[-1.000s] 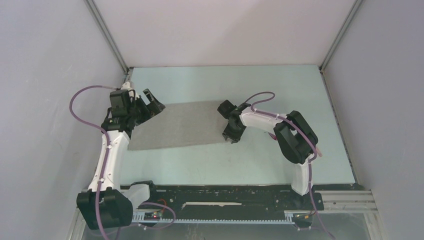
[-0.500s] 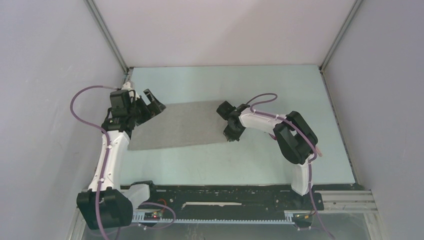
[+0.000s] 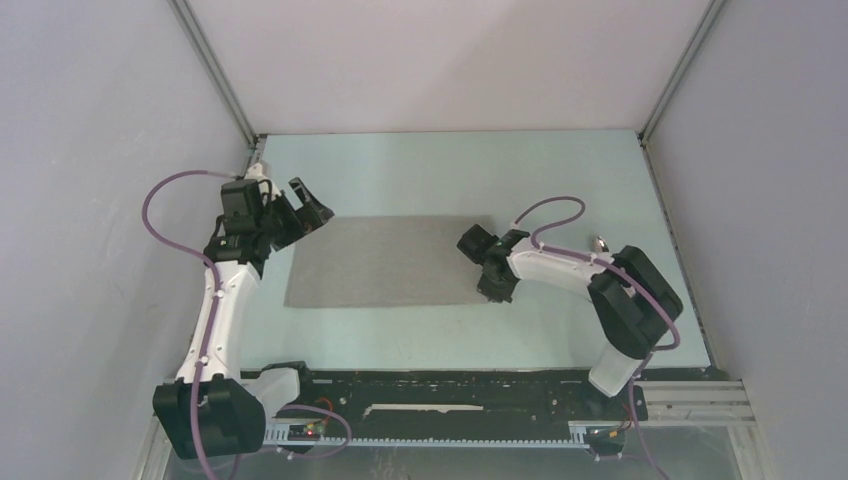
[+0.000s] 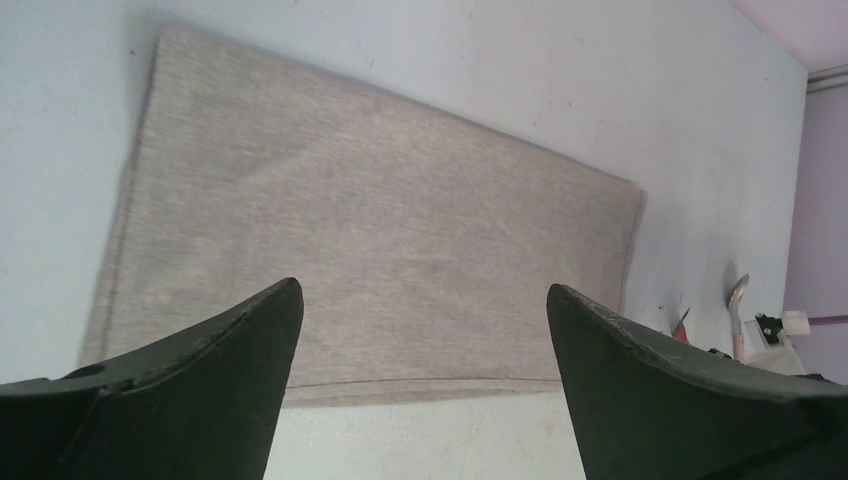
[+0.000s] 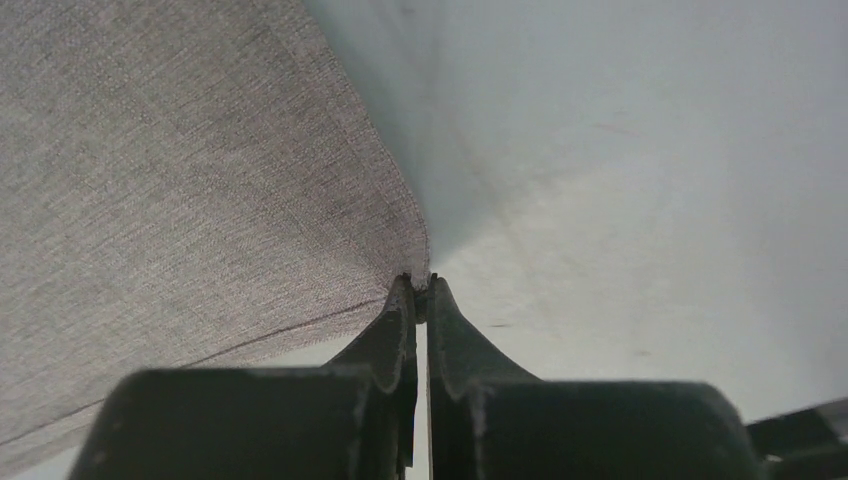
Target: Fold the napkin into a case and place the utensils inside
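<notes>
Beyond the right arm (image 3: 560, 268), utensils (image 3: 600, 243) lie right of the napkin (image 3: 385, 262)

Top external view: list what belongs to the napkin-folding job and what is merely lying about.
Job: napkin, flat; right claw, shut on its near right corner; left claw, open; utensils, partly seen by the right arm.
Not the job: table; purple cables; black rail.

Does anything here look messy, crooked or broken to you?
Nothing stands out. The napkin lies flat and smooth on the table, with only its near right corner pinched in the right gripper. The left gripper hangs open by the far left corner. Nothing looks spilled or torn.
</notes>
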Available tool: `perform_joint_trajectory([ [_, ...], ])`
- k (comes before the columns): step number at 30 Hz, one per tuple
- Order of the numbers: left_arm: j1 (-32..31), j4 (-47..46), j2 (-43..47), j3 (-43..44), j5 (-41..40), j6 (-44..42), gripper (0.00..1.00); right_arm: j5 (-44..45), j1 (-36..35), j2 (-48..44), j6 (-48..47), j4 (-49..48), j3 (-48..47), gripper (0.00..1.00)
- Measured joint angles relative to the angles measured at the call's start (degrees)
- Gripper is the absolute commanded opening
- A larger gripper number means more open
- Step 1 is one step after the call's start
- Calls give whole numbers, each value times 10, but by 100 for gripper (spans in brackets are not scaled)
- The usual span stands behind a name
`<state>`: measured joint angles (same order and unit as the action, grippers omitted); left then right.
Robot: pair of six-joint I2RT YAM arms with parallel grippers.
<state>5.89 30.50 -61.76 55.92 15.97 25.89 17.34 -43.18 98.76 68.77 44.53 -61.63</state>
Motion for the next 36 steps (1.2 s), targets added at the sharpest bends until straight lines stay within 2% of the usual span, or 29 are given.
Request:
perform_joint_trajectory([
  [3, -1, 0, -1, 0, 3, 0, 99, 14, 9, -34, -32, 7, 33, 0],
  [4, -2, 0, -2, 0, 3, 0, 100, 17, 12, -44, -45, 7, 43, 3],
  [6, -9, 0, -4, 0, -7, 0, 100, 15, 17, -56, -71, 7, 56, 20],
  [9, -33, 19, -10, 0, -50, -3, 98, 7, 16, -72, -111, 4, 62, 59],
  [11, -45, 47, -12, 0, -81, -2, 96, 7, 9, -92, -144, 2, 62, 72],
  [13, -50, 79, -9, -5, -118, 5, 92, 7, -3, -122, -177, -3, 63, 79],
  [17, -45, 137, 8, -55, -185, 31, 85, -23, 1, -193, -238, -44, 77, 83],
  [21, -37, 181, -8, -91, -219, 47, 77, -100, 58, -231, -283, -112, 122, 81],
  [27, -24, 213, -141, -64, -259, 35, 58, -211, 170, -234, -330, -171, 171, 81],
  [32, -21, 219, -227, -35, -294, 3, 42, -262, 196, -264, -353, -206, 201, 81],
  [36, -20, 209, -254, -34, -291, -12, 36, -291, 209, -272, -360, -230, 216, 80],
])
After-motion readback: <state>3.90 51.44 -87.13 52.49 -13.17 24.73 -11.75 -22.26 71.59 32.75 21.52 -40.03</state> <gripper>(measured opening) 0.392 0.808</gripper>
